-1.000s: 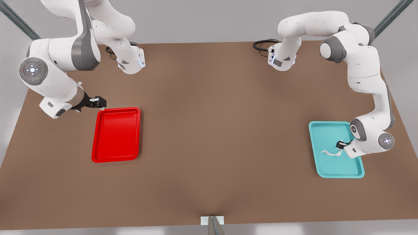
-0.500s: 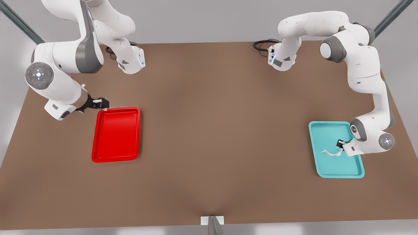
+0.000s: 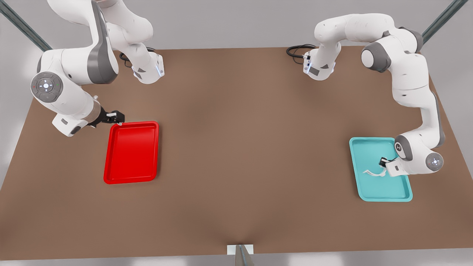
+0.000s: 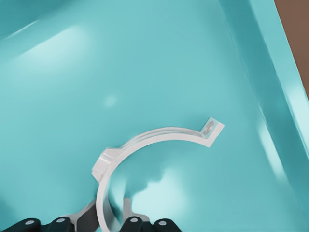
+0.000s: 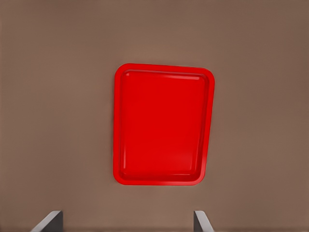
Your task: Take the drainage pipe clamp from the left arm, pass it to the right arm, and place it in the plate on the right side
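My left claw (image 3: 383, 162) sat low in the teal tray (image 3: 360, 155) at the front view's right, its fingers (image 4: 87, 218) pinching the clamp (image 3: 374, 173) that lay there. My right claw (image 3: 117, 117) hovered spread by the red plate's (image 3: 131, 177) far corner on the desk (image 3: 251, 140).

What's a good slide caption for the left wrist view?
Left gripper straddling the white drainage pipe clamp in the teal tray.
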